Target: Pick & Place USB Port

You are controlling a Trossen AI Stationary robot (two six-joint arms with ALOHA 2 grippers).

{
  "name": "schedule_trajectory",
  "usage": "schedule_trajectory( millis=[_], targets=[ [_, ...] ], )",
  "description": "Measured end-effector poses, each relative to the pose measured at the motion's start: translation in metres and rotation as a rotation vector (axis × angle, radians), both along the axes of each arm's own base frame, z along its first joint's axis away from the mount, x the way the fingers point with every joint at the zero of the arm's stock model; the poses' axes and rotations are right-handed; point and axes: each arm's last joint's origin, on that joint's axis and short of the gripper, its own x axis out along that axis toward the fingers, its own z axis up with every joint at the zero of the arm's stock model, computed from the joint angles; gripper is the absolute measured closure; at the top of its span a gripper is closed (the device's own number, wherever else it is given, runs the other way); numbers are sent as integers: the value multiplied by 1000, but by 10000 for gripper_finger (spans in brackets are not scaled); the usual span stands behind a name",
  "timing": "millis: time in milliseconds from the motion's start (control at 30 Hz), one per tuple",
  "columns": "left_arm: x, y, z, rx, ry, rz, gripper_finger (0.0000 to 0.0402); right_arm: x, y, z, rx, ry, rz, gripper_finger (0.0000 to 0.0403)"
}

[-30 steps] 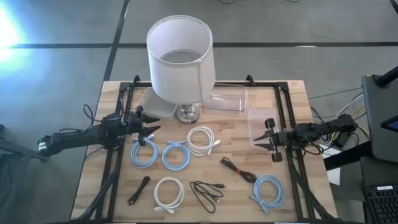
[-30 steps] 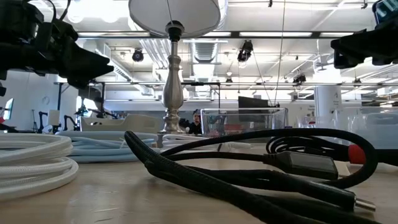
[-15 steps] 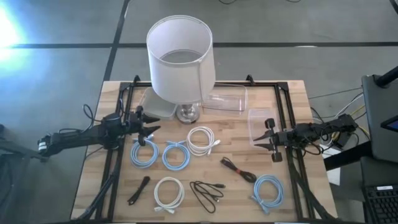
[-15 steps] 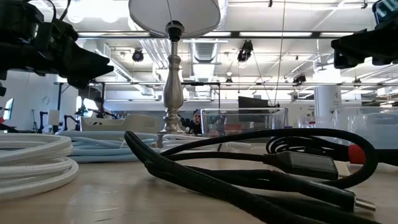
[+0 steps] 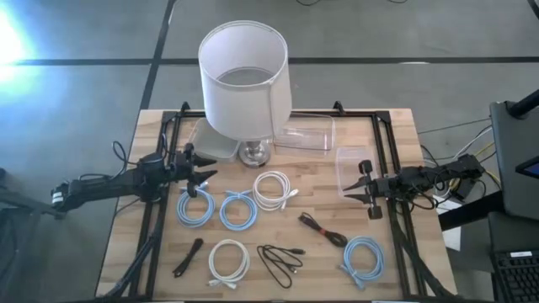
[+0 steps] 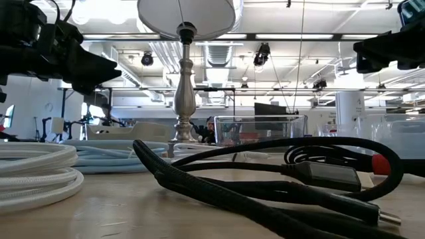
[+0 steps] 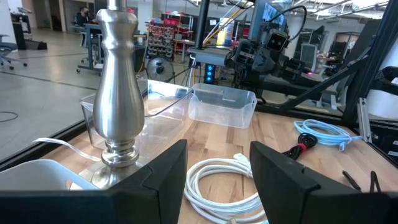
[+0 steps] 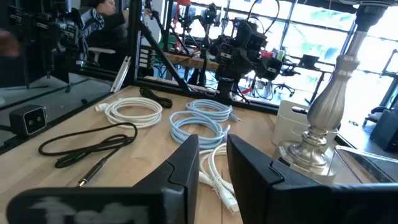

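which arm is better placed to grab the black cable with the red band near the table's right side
Right. The right gripper, open and empty, hovers at the table's right edge, just beyond the black cable with the red band. The left gripper, also open, sits across the table over the light blue coiled cable.

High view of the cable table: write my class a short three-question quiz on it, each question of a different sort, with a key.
1. True or false: the left gripper holds a cable.
2. How many light blue coiled cables lie on the table?
3. The lamp stands: A) at the table's far edge, B) at its near edge, C) on the floor.

Key:
1. False; it is open and empty, as is the right gripper.
2. Three: two side by side, one near the right corner.
3. A
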Motion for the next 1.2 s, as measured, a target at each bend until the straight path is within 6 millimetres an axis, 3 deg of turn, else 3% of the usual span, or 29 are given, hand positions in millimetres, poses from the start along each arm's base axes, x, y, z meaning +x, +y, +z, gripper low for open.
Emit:
schedule_trajectory(
  millis=[467,633,933,1033,1200],
  targets=[
    [0,0,2,11,-17,1,223,0,0,0,2,0,0,322],
    [0,0,7,-22,-81,2,223,0,0,2,193,11,-4,333],
    [1,1,8,-98,-107,38,223,-2,-4,21,179,-203,-95,339],
    [3,1,6,-113,-79,5,223,-4,-7,28,71,-280,-217,338],
    [11,0,12,-109,-16,-69,223,-4,-14,29,146,-281,-458,341]
  ],
)
